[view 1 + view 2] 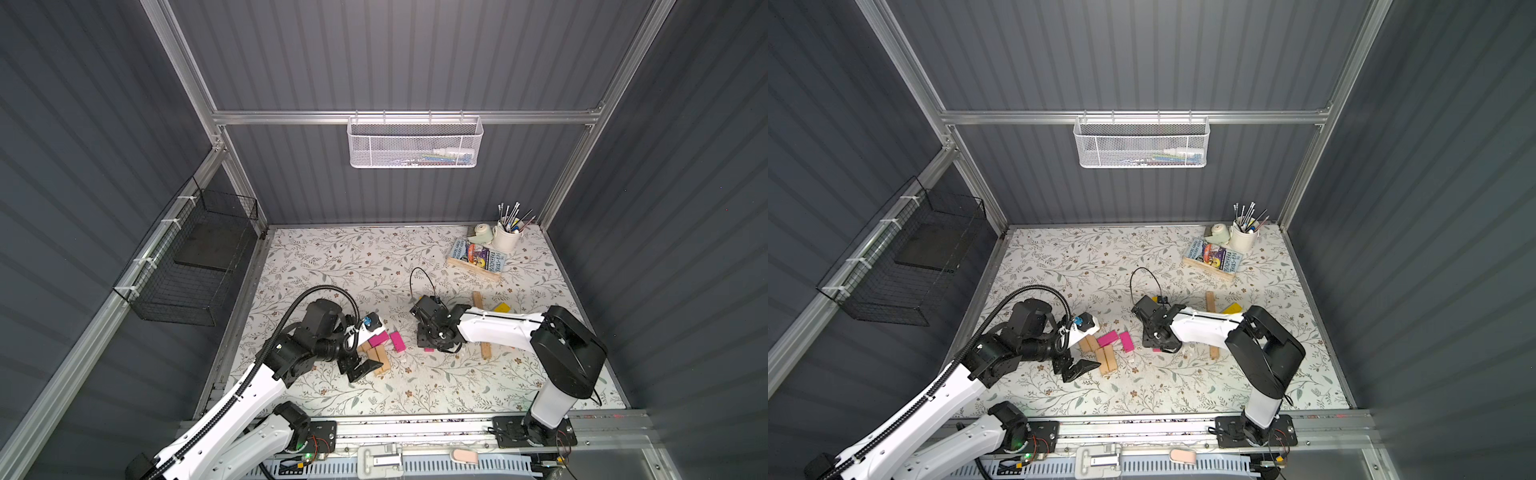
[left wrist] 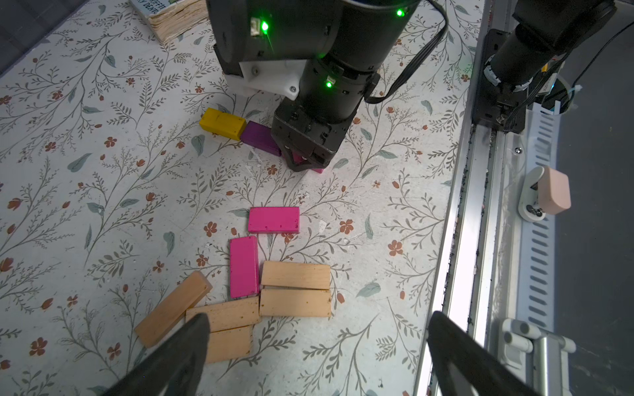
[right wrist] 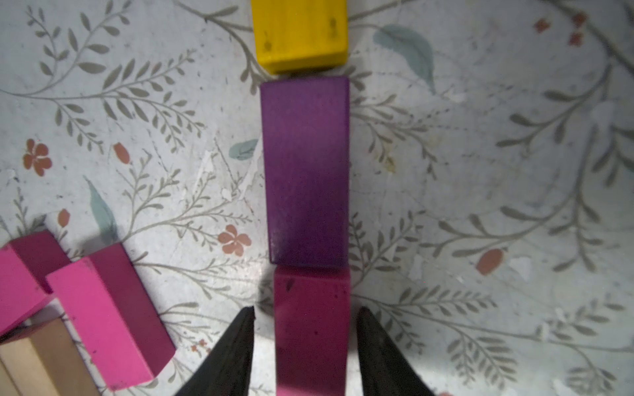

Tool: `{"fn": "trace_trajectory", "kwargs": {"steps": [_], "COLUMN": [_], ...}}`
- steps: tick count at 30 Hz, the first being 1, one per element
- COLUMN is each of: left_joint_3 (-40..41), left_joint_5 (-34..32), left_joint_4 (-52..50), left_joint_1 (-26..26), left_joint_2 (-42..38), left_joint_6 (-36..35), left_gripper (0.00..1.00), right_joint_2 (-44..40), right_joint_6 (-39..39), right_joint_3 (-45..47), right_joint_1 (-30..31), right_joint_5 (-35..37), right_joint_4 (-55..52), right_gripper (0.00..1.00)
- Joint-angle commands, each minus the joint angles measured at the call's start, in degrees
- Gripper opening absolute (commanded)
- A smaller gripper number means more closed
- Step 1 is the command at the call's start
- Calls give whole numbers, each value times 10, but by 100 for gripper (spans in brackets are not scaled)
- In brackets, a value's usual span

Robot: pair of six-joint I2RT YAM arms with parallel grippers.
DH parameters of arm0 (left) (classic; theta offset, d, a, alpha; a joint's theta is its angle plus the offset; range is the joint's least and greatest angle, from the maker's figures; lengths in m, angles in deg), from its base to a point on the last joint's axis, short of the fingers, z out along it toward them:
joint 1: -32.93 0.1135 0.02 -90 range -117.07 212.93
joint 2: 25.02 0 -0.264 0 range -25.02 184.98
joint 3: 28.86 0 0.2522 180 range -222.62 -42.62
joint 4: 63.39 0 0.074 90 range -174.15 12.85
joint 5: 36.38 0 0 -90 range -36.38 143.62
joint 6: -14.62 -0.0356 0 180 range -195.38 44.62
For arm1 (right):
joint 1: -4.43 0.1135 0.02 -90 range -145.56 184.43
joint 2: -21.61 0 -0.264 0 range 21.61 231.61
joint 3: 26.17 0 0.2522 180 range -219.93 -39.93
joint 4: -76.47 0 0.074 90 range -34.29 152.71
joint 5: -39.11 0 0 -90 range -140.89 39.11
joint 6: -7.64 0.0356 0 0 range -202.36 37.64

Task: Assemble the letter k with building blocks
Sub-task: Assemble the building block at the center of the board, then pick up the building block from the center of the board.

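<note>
Near the middle of the floral counter (image 1: 374, 257), straddling a flat magenta wooden block (image 3: 312, 325) with the right hand (image 3: 305, 312), narrowly parted and touching neither side. Laid end to end with a purple wooden block (image 3: 305, 171) and a yellow wooden block (image 3: 300, 34). At eight o'clock from there, hovering with the left hand (image 2: 319, 317) spread wide and empty over loose tan wooden blocks (image 2: 295, 276) and two more magenta blocks (image 2: 273, 219).

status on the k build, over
Left tool open by tan blocks. Right tool open astride magenta block, in line with purple block, yellow block. Nothing blocking.
</note>
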Motion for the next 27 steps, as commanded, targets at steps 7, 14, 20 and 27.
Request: {"fn": "trace_trajectory", "kwargs": {"steps": [7, 14, 20, 27], "left_joint_3": [9, -39, -125, -199], "left_joint_5": [-26, -103, -154, -211], "left_joint_4": [39, 63, 6, -72], "left_joint_1": [0, 0, -9, -37], "left_joint_2": [-1, 85, 243, 380], "left_joint_6": [46, 171, 242, 188], "left_gripper": [100, 100, 91, 76], "right_joint_2": [-126, -322, -493, -570], "right_joint_6": [-6, -46, -123, -184], "right_joint_3": [7, 71, 148, 186], "right_joint_1": [-18, -24, -35, -37], "right_joint_5": [42, 150, 121, 60], "right_joint_4": [-49, -30, 47, 62], "right_gripper": [53, 72, 96, 99]}}
